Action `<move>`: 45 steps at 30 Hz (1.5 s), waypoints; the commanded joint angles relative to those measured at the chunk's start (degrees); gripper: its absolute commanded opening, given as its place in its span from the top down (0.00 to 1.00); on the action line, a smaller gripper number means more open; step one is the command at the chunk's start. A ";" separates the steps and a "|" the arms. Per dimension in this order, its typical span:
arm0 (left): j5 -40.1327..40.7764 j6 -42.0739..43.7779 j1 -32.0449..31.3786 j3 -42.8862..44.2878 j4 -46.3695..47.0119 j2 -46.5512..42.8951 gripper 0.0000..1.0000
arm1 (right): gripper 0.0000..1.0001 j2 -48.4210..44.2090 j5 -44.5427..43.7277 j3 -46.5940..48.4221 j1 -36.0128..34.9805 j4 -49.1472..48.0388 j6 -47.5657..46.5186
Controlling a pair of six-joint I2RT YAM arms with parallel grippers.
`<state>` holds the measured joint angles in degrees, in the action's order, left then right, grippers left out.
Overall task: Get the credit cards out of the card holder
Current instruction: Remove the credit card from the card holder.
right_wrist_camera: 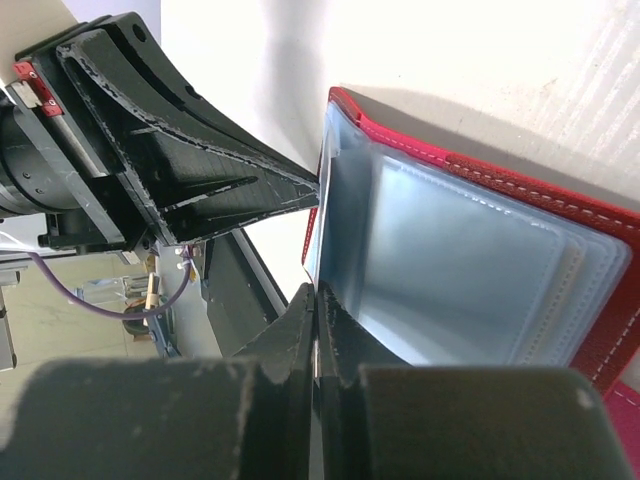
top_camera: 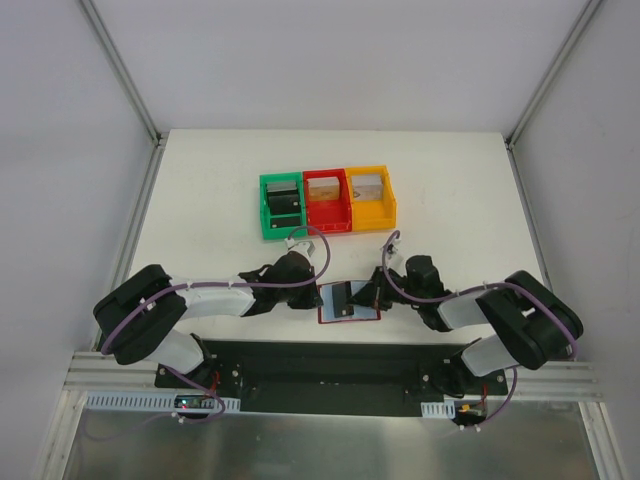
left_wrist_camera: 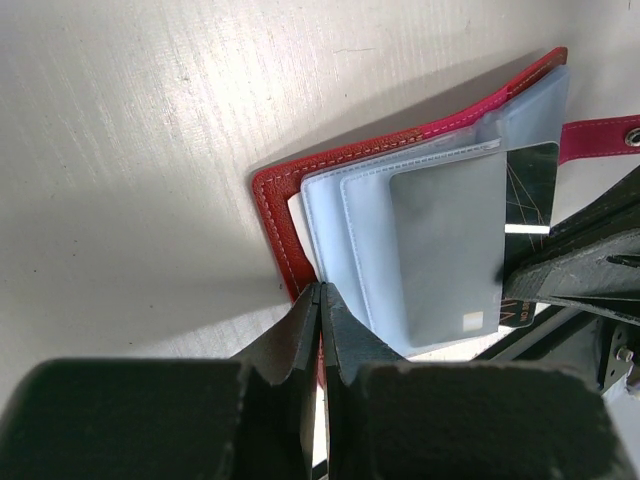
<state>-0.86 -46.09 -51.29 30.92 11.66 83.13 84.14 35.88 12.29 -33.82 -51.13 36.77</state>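
Note:
The dark red card holder (top_camera: 348,320) lies open on the white table between my two grippers. In the left wrist view its red cover (left_wrist_camera: 275,215) holds clear blue-grey sleeves, and a dark card, looking grey through the plastic, sits in the top sleeve. The card's dark glossy end (left_wrist_camera: 530,185) sticks out at the right. My left gripper (left_wrist_camera: 321,290) is shut on the cover's near edge. My right gripper (right_wrist_camera: 315,290) is shut on a thin edge at the open side of the sleeves (right_wrist_camera: 450,270), seemingly the dark card. In the top view the left gripper (top_camera: 318,298) and right gripper (top_camera: 375,297) flank the holder.
Green (top_camera: 282,207), red (top_camera: 327,200) and orange (top_camera: 372,197) bins stand in a row behind the holder, each with something inside. The black base plate (top_camera: 330,365) runs along the table's near edge.

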 commanded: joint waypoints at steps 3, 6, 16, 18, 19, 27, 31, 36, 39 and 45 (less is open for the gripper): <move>4.47 0.65 0.31 -2.44 -5.24 0.10 1.00 | 0.99 -2.92 1.56 0.10 0.78 0.50 -1.26; 4.64 0.47 0.40 -2.61 -5.24 0.01 1.00 | 0.99 -4.07 1.48 0.19 0.95 2.70 -1.97; 5.34 0.29 0.40 -3.06 -5.42 -1.13 1.00 | 0.99 -10.30 1.04 1.50 2.27 12.62 -5.74; 5.70 0.47 0.40 -3.06 -5.77 -1.57 1.00 | 0.99 -12.32 0.69 2.29 2.45 16.57 -7.15; 5.78 0.47 0.49 -3.06 -6.03 -1.92 1.00 | 0.99 -13.64 0.34 2.56 2.62 19.03 -8.20; 6.31 2.40 0.84 -2.71 -6.30 -4.90 1.00 | 0.99 -23.92 -3.18 6.51 3.68 37.58 -16.64; 6.40 4.07 0.84 -1.74 -6.56 -8.50 0.68 | 0.99 -27.97 -5.02 10.63 3.68 46.28 -21.21; 8.07 6.44 0.75 0.54 -9.90 -16.93 0.34 | 0.99 -31.32 -5.47 17.92 3.42 57.79 -28.32; 8.07 8.64 1.36 3.09 -13.14 -22.56 0.30 | 0.99 -30.62 -4.76 22.06 2.36 64.12 -32.89; -7.27 19.77 7.86 5.91 -11.93 -29.95 0.30 | 0.99 -28.15 -14.07 31.20 -10.44 75.12 -45.19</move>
<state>2.33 -36.34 -46.81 34.06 -0.34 56.88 54.85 27.68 37.71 -36.62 14.00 2.52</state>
